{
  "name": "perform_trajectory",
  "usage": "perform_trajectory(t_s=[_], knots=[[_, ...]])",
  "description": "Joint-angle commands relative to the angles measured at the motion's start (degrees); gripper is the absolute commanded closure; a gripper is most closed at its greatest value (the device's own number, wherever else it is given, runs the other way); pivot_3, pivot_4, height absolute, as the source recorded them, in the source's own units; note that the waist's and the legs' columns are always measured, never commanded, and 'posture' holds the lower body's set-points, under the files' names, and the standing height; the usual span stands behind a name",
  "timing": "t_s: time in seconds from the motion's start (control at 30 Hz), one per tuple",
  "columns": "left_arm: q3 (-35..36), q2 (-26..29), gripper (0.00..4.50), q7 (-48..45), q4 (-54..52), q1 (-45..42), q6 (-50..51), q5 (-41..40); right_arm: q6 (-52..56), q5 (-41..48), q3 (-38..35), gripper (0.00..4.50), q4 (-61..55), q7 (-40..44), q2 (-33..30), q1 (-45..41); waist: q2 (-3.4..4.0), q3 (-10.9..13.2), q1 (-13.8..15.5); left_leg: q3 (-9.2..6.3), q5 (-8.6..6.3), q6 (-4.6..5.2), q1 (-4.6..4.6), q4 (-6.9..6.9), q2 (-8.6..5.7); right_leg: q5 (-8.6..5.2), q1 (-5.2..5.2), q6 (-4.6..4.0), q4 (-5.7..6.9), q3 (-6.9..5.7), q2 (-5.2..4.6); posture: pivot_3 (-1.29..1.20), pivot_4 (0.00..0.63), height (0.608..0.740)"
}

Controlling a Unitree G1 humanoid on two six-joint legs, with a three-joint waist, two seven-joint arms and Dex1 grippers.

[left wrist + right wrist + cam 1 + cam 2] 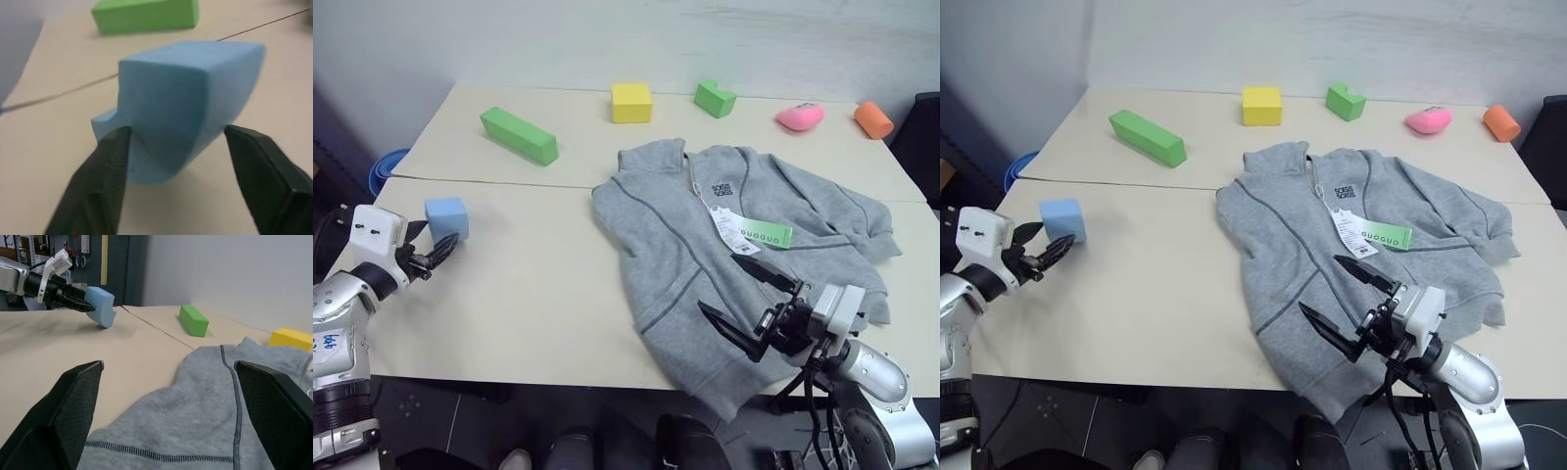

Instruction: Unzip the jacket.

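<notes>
Lying under the wide-open right gripper (751, 304), the jacket (705, 245) sits zipped.

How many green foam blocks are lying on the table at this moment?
2. A long green block lies at the table's far left, beyond the blue block. A smaller green block lies at the far edge, between the yellow block and the pink piece.

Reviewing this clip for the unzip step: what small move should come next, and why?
Probably draw the left gripper back off the blue foam block, whose fingers flank it, and swing it toward the jacket. The zipper pull sits at the collar, apparently fully zipped, and the right gripper hovers open over the hem.
</notes>
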Motion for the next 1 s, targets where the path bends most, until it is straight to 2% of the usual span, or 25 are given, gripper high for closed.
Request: perform_trajectory(t_s=[0.03,0.13,0.23,0.33,0.4,0.53,0.63,0.7,0.83,1.0], knots=[[2.6,1.5,0.02,-0.5,-3.1,-3.5,2.3,-5.2,-2.2,-0.1,-2.0,0.0,0.7,1.5,-0.3,1.8,-0.01,0.0,0.2,0.0,-0.01,-0.01,-0.01,0.0,0.0,0.0,-0.01,0.0,0.0,-0.01,0.01,0.0,0.15,0.74],[1.9,1.7,0.02,-7.8,-4.6,-6.8,-0.3,-11.2,-2.0,-0.4,-2.7,0.0,0.4,0.8,-0.4,2.7,-0.02,0.0,0.2,0.01,-0.01,-0.01,-0.01,0.0,-0.03,0.0,0.0,-0.01,0.0,-0.04,0.05,0.0,0.15,0.74],[-1.8,3.4,0.02,-14.6,-2.3,-11.8,-5.9,-11.4,-0.6,0.4,-3.6,0.0,-1.5,-0.6,-0.6,3.9,-0.02,0.0,0.2,0.04,-0.01,-0.02,0.01,0.0,-0.02,0.0,0.0,-0.01,-0.01,-0.05,0.09,0.0,0.15,0.74],[-11.8,5.9,0.02,-25.1,3.3,-16.8,-14.5,-6.1,1.9,1.7,-4.2,0.0,-4.1,-1.8,-1.1,5.2,0.02,0.0,0.2,0.14,0.01,-0.08,0.02,-0.02,-0.02,-0.01,-0.04,-0.02,0.01,-0.26,0.21,0.0,0.15,0.74],[-21.9,3.9,0.02,-31.5,10.9,-24.3,-24.8,0.8,3.9,2.1,-4.1,0.0,-6.1,-2.5,-1.7,6.4,0.08,-0.1,0.7,0.27,0.01,-0.08,0.06,-0.02,-0.03,-0.01,-0.04,-0.02,0.0,-0.35,0.26,0.0,0.15,0.74],[-33.7,-1.9,0.02,-34.8,28.6,-36.8,-44.1,12.1,5.4,-0.2,-3.8,0.0,-8.0,-4.6,-2.0,6.9,0.06,-0.1,0.5,0.68,0.09,0.01,-0.01,0.0,-0.5,0.0,-0.02,0.0,-0.06,-0.37,0.25,0.0,0.15,0.74],[-41.8,-8.2,0.02,-31.1,45.4,-45.8,-58.1,22.0,6.9,-3.2,-3.7,0.0,-10.4,-7.7,-2.0,7.7,0.02,0.0,0.4,0.69,0.09,0.0,-0.09,-0.03,-0.52,0.01,-0.09,0.02,-0.06,-0.39,0.26,0.0,0.15,0.74],[-46.1,-11.2,0.02,-27.1,53.7,-49.9,-62.7,27.9,7.1,-5.5,-4.3,0.0,-11.7,-10.4,-1.3,8.4,0.0,0.0,0.2,0.72,0.08,0.01,-0.1,-0.11,-0.53,0.01,-0.12,0.03,-0.11,-0.42,0.26,0.0,0.15,0.74],[-52.6,-16.4,0.02,-11.6,63.8,-56.0,-62.8,38.4,4.4,-9.5,-6.5,0.0,-13.9,-14.7,1.9,12.7,-0.05,0.0,0.3,0.73,0.09,0.02,-0.1,-0.24,-0.53,0.01,-0.13,0.08,-0.18,-0.45,0.24,0.0,0.15,0.74],[-56.8,-19.8,0.02,0.4,68.5,-59.9,-60.2,45.6,-0.7,-11.5,-11.0,0.0,-14.1,-17.4,6.9,20.3,-0.12,0.0,0.6,0.63,0.19,0.22,-0.1,-0.24,-0.64,0.07,-0.06,0.2,-0.21,-0.47,0.04,0.0,0.15,0.74]])
